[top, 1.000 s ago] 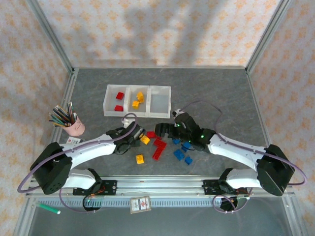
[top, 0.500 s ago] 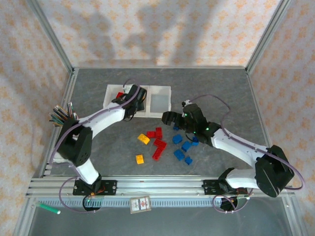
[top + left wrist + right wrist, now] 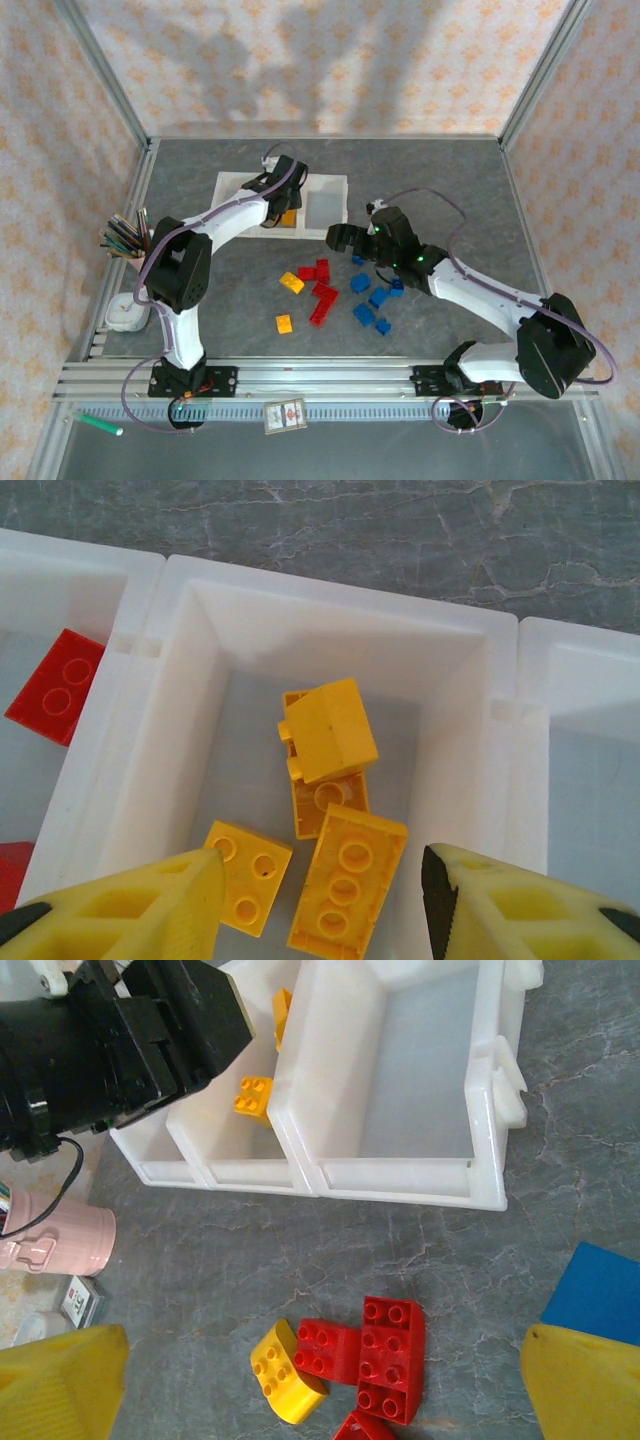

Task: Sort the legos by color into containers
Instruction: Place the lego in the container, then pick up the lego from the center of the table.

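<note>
The white three-compartment tray (image 3: pixel 228 207) stands at the back centre. My left gripper (image 3: pixel 283 196) hangs open over its middle compartment (image 3: pixel 240 730), where several yellow bricks (image 3: pixel 328 732) lie; nothing is between the fingers (image 3: pixel 130 905). The left compartment holds red bricks (image 3: pixel 55 685), and the right compartment (image 3: pixel 590 780) looks bare. My right gripper (image 3: pixel 345 237) is open, well above the table just in front of the tray. Below it lie several red bricks (image 3: pixel 390 1355) and a rounded yellow brick (image 3: pixel 285 1370). A blue brick (image 3: pixel 600 1290) lies by its right finger. Several red, yellow and blue bricks (image 3: pixel 322 292) are scattered mid-table.
A pink cup of pencils (image 3: pixel 128 240) stands at the left, beside the left arm's elbow. A small white object (image 3: pixel 125 312) lies near the table's left front. Metal frame posts rise at the table's corners.
The left arm swung from the loose bricks on the table up to the tray and now hovers over the middle compartment. The right gripper moved slightly towards the tray.
</note>
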